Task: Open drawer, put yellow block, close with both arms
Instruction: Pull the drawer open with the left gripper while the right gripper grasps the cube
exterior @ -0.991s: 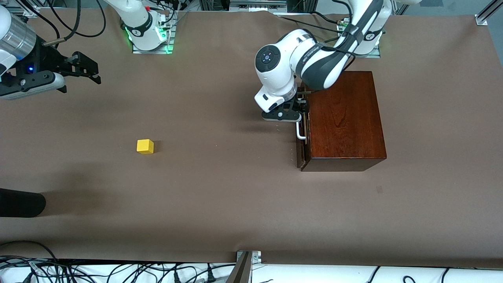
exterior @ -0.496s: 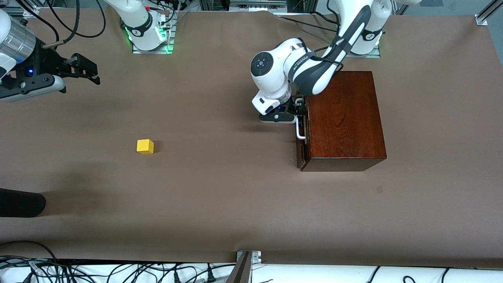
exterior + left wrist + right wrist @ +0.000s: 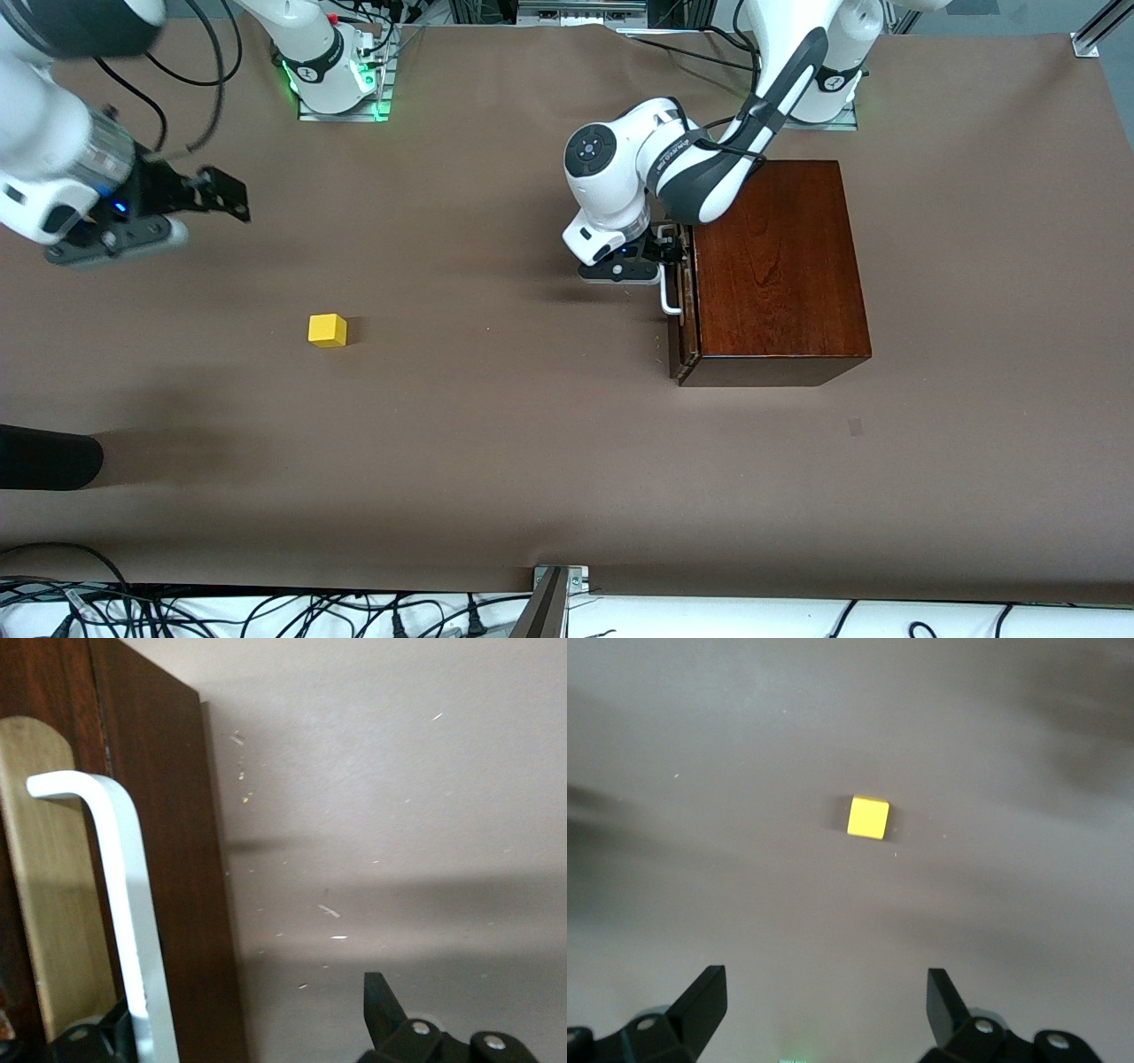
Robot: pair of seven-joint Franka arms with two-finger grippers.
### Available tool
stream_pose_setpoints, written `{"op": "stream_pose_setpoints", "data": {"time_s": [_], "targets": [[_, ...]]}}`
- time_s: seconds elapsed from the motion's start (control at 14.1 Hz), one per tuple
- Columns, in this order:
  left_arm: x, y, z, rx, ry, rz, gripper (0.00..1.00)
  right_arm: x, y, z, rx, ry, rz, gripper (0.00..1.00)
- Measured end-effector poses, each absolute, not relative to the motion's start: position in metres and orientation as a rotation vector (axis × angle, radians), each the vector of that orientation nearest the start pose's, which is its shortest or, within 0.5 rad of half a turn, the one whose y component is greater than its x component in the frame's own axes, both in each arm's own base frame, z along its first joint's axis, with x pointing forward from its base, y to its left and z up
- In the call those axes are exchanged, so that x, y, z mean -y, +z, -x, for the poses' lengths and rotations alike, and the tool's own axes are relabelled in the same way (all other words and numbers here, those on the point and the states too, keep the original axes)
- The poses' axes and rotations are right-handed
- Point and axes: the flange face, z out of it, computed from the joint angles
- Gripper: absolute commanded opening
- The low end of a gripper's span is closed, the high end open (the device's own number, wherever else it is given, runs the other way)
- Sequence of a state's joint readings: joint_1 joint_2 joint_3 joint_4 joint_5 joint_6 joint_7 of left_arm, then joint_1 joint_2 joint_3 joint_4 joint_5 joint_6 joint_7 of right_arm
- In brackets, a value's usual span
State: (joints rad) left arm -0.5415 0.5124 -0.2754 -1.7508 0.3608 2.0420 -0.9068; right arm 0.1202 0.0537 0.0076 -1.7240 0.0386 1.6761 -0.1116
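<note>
The left gripper (image 3: 671, 255) sits at the white U-shaped bar handle (image 3: 671, 297) of the dark reddish-brown drawer (image 3: 682, 310), one finger each side of the bar, though whether it has clamped I cannot tell; the drawer looks barely cracked out of the glossy dark wooden box (image 3: 775, 266), so opening is the step in hand, and a straight pull comes next; the right gripper (image 3: 199, 197), jaws spread and empty, hangs over the brown table (image 3: 496, 443) near the small yellow block (image 3: 327, 330), which lies toward the right arm's end.

Robotics lab, brown-papered table (image 3: 532, 461), bolted arm bases (image 3: 341, 89), loose cables (image 3: 266, 611)
</note>
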Motion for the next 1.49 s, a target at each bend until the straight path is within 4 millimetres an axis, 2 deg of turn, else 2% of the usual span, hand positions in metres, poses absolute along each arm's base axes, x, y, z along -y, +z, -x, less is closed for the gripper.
{"op": "stream_pose_setpoints", "data": {"time_s": [0.28,0.57,0.71,0.92,1.06,1.13,1.2,1.35,1.42,1.49], "targets": [[0.467,0.275,-0.455,-0.118,-0.036,2.908,1.0,-0.076,0.453,-0.57,0.349,0.095,3.084,1.0],[0.5,0.28,-0.456,-0.116,-0.074,2.947,1.0,-0.075,0.367,-0.576,0.337,0.06,3.09,1.0],[0.508,0.28,-0.456,-0.115,-0.076,2.948,1.0,-0.075,0.321,-0.58,0.328,0.039,3.093,1.0],[0.519,0.287,-0.455,-0.12,-0.096,2.968,1.0,-0.073,0.254,-0.575,0.278,-0.027,3.102,1.0],[0.523,0.294,-0.457,-0.125,-0.112,2.981,1.0,-0.072,0.224,-0.57,0.262,-0.049,3.105,0.99],[0.523,0.298,-0.458,-0.127,-0.111,2.977,1.0,-0.072,0.215,-0.569,0.26,-0.054,3.105,0.95],[0.521,0.301,-0.459,-0.135,-0.092,2.955,1.0,-0.072,0.209,-0.569,0.257,-0.055,3.106,0.86],[0.516,0.313,-0.459,-0.17,-0.046,2.9,1.0,-0.072,0.204,-0.568,0.241,-0.05,3.107,0.57],[0.512,0.327,-0.461,-0.19,-0.031,2.875,1.0,-0.072,0.203,-0.568,0.23,-0.046,3.108,0.4],[0.507,0.346,-0.466,-0.207,-0.027,2.859,1.0,-0.072,0.201,-0.568,0.226,-0.042,3.109,0.16]]}}
